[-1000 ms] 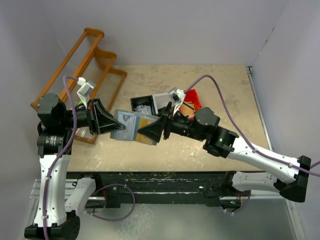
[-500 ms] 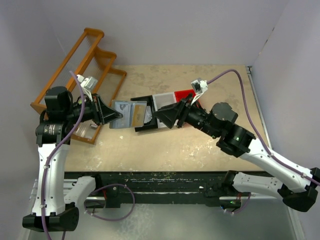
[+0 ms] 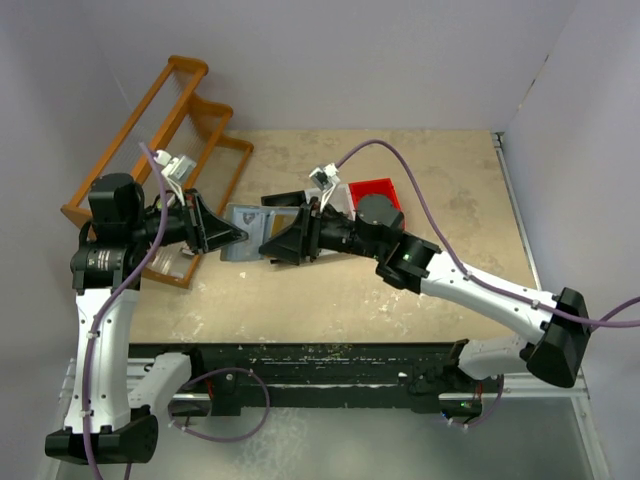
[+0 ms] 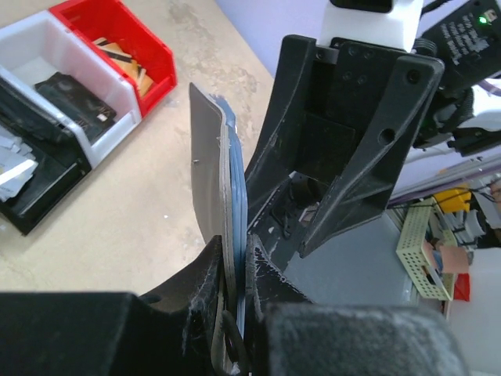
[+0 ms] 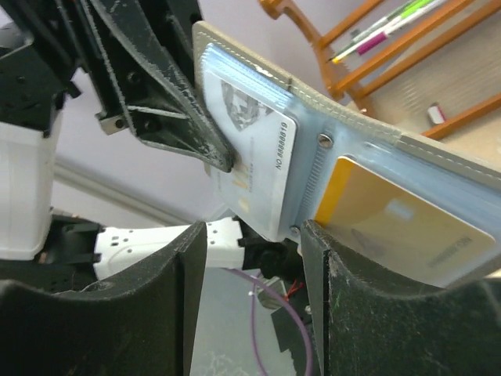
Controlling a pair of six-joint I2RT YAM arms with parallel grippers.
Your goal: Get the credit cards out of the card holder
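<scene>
The card holder [image 3: 245, 232] hangs open above the table, a grey case with clear blue sleeves. My left gripper [image 3: 232, 237] is shut on its left edge, and the left wrist view shows the grey flap [image 4: 210, 172] pinched in that gripper [image 4: 235, 266]. Two credit cards sit in the sleeves: a white one with a portrait [image 5: 250, 133] and a yellow one [image 5: 391, 219]. My right gripper [image 3: 268, 247] is at the holder's right edge. It is open [image 5: 254, 235], its fingers [image 5: 333, 258] straddling the lower edge below the white card, gripping nothing.
A black bin [image 3: 288, 212] and a red bin [image 3: 375, 190] stand behind the right arm. The left wrist view also shows a white bin [image 4: 66, 66] between them. An orange wooden rack [image 3: 170, 130] stands at the back left, with pens on it [image 5: 376, 35].
My right gripper went back to the bins, then swung left again to the holder's edge. The left gripper has kept its hold, shifting slightly toward the back early on.
</scene>
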